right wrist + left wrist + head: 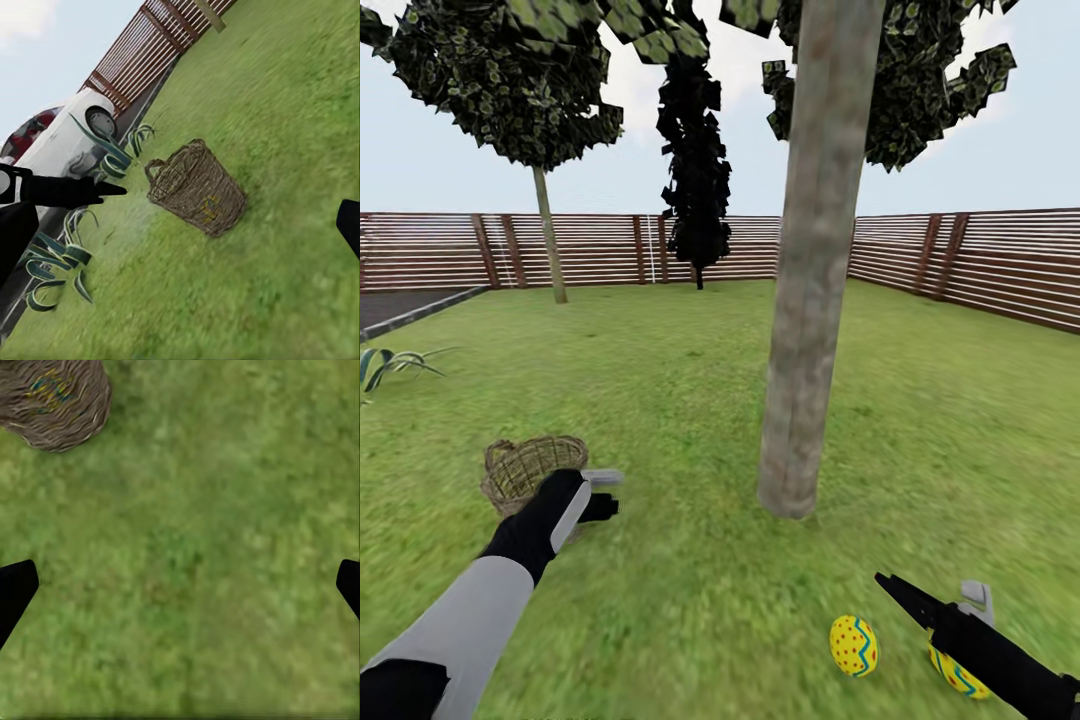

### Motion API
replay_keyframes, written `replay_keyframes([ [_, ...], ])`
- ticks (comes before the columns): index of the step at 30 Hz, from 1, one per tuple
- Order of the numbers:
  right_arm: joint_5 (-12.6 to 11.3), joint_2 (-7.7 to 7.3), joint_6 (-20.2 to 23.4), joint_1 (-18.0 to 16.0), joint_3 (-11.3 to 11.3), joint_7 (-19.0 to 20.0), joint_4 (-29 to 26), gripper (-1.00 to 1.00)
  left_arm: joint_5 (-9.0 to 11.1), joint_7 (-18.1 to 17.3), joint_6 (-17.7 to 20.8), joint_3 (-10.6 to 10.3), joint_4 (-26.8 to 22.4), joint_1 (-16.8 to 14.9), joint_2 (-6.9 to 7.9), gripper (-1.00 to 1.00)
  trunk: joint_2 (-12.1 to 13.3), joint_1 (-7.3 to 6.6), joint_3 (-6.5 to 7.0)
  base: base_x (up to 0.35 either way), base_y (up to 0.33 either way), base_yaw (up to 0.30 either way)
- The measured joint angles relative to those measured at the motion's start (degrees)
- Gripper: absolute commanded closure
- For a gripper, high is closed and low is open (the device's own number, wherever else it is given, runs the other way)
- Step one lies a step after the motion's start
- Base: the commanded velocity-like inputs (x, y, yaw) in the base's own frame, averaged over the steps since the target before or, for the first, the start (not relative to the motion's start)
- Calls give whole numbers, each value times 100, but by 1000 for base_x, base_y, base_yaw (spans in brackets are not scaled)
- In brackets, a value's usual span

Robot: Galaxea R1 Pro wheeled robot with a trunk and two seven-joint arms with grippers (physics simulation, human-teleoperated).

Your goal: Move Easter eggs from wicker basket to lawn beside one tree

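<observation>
The wicker basket stands on the lawn left of the grey-brown tree trunk. Yellow and blue marks of an Easter egg show through the basket weave; a yellow patch shows through the basket wall too. My left gripper hovers open just right of the basket, fingers wide over bare grass. Two Easter eggs lie near the trunk's base: one in full sight, the other partly behind my right arm. My right gripper is open above them.
A brown slat fence encloses the garden. A second leafy tree and a narrow black tree stand at the back. A spiky plant grows at the left edge. A white car sits beyond the basket.
</observation>
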Motion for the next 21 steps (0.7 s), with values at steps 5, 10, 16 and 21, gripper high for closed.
replay_keyframes([
  [5, 0, 0, 0, -1, -3, 0, 0, -100, 0, 3, 44, 0, 0, 0, 0, -100, 201, -110, 90, 0, 0, 185],
  [10, 0, 0, -1, 0, 0, 0, 2, -100, 0, 4, 60, 0, 0, 0, 0, -100, 401, -220, 180, 0, 0, 175],
  [16, 0, 0, -1, -1, -5, 0, 3, -100, 0, 4, 134, 1, 0, 0, -2, -100, 642, -352, 287, 0, 0, 158],
  [21, 0, 0, -3, -2, -2, 0, 6, -100, 0, 4, 150, 1, 0, 0, -2, -100, 842, -461, 377, 0, 0, 136],
])
